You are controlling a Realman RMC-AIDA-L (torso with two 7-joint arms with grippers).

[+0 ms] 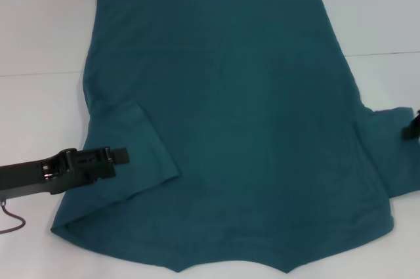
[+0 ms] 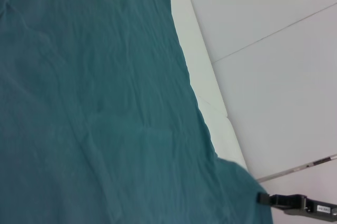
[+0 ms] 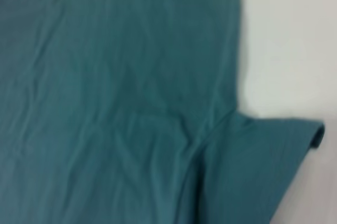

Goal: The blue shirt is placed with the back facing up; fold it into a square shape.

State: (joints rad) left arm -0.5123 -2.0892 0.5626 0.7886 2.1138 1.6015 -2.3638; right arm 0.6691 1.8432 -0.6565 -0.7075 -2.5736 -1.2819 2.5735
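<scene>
The blue shirt lies spread flat on the white table, plain side up, with its straight hem at the far end. Its left sleeve lies angled in over the body. My left gripper reaches in from the left and hovers well above that sleeve. My right gripper is at the picture's right edge, beside the right sleeve. The left wrist view shows shirt fabric with the right gripper touching the far sleeve's edge. In the right wrist view, the body and right sleeve lie flat.
A dark seam line crosses the white table behind the shirt. A thin red-brown cable hangs under the left arm. Bare white table surrounds the shirt on the left, right and far sides.
</scene>
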